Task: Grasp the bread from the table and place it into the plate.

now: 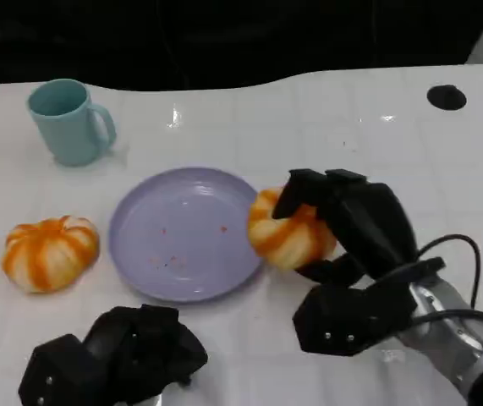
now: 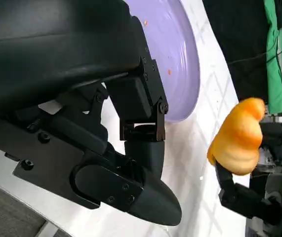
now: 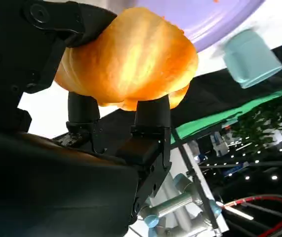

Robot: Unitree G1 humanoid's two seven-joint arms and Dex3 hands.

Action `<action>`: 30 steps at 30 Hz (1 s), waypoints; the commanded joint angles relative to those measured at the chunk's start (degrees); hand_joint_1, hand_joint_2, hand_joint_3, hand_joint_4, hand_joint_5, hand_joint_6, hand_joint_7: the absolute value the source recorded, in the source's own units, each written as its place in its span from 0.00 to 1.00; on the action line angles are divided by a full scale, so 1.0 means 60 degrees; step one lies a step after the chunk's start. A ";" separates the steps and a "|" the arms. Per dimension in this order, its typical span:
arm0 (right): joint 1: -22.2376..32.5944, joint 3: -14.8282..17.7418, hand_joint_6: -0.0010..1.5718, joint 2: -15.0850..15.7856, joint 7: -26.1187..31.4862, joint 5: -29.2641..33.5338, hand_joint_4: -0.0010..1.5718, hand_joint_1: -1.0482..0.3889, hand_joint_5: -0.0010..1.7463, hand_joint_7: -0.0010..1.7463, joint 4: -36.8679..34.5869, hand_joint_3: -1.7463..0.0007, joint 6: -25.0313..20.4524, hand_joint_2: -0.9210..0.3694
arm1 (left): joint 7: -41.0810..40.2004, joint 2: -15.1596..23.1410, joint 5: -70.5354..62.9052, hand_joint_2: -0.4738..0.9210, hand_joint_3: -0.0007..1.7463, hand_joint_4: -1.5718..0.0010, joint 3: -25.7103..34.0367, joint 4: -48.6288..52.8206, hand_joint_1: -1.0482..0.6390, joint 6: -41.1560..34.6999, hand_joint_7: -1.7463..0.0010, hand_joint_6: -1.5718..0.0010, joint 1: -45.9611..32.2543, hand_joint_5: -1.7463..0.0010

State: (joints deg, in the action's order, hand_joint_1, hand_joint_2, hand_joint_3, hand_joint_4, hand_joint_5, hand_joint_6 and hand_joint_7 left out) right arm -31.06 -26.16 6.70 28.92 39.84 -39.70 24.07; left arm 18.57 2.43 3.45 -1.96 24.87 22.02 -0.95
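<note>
The bread (image 1: pixel 288 233) was gripped by the right hand (image 1: pixel 343 228) just beside the plate (image 1: pixel 182 233), at its rim. It was judged light and soft; a gentle hold across its sides would suit. The left hand (image 1: pixel 118 355) was curled, holding nothing.

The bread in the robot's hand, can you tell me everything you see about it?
The bread is a round, puffy bun, golden orange with paler stripes, and it looks glossy, maybe a toy. The right hand holds it, black fingers wrapped over its top and under it. It sits right beside the purple plate's right rim, not yet in it. In the left wrist view it looks lifted off the white table.
</note>
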 commanded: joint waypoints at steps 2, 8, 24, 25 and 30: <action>-0.0599 -0.0154 0.51 -0.0385 -0.0038 0.0051 0.62 0.66 1.00 0.93 -0.0449 0.22 0.0076 0.55 | -0.0018 0.0056 -0.0017 0.96 0.00 0.45 -0.0047 -0.0014 0.01 0.0031 0.56 0.19 -0.0051 0.12; -0.1206 -0.0369 0.50 -0.1001 0.0218 0.0106 0.61 0.65 1.00 0.95 -0.1482 0.23 0.0220 0.51 | -0.0040 0.0027 -0.0036 0.96 0.00 0.44 -0.0092 -0.0063 0.00 -0.0026 0.56 0.18 -0.0088 0.12; -0.2163 -0.0286 0.41 -0.2028 -0.0711 -0.0630 0.31 0.61 0.47 0.20 -0.3547 0.57 0.0909 0.29 | 0.0013 0.0032 -0.0002 0.96 0.00 0.44 -0.0154 -0.0044 0.00 0.0020 0.57 0.19 -0.0098 0.11; -0.2189 -0.0344 0.35 -0.1994 -0.0907 -0.0592 0.23 0.57 0.36 0.12 -0.3528 0.62 0.0856 0.26 | 0.0013 0.0038 -0.0005 0.96 0.00 0.44 -0.0151 -0.0034 0.00 0.0021 0.57 0.19 -0.0089 0.11; -0.2134 -0.0474 0.13 -0.1835 -0.2309 -0.0624 0.01 0.42 0.15 0.01 -0.3120 0.89 0.0356 0.02 | 0.0043 0.0053 0.0000 0.96 0.00 0.44 -0.0144 0.0036 0.00 0.0104 0.57 0.18 -0.0065 0.11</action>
State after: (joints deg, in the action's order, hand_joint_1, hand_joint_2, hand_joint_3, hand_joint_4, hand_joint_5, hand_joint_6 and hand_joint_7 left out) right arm -42.92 -28.85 -5.29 18.53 36.72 -60.07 27.41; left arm 18.59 1.82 3.42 -3.07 24.57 22.15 -1.14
